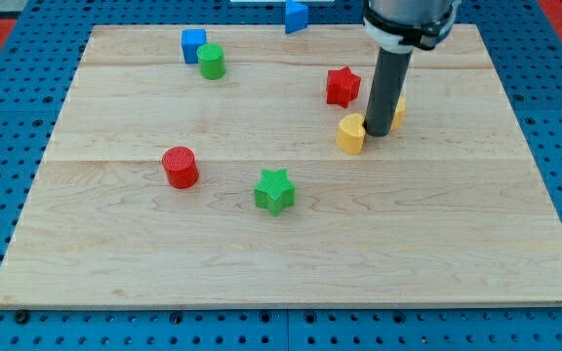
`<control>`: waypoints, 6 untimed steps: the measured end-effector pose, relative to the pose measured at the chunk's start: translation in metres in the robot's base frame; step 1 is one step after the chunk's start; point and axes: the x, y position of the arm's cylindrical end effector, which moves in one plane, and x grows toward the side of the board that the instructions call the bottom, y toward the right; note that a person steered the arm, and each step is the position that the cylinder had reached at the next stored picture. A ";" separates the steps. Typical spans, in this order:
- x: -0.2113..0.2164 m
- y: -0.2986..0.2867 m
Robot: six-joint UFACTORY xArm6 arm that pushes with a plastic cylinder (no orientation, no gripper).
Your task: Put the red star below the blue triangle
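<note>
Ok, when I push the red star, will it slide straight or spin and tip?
The red star sits low and flat, so tipping seems unlikely. Its points could make it turn under an off-centre push. My tip is below-right of it, beside a yellow block, not touching it.

red star [341,86] flat, blue triangle [296,15] at top edge

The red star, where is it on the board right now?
The red star sits toward the view's upper right, just left of my tip, above the yellow block and below the blue triangle.
</note>
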 end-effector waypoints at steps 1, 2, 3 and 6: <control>-0.014 0.000; -0.045 -0.009; -0.080 -0.020; -0.149 -0.070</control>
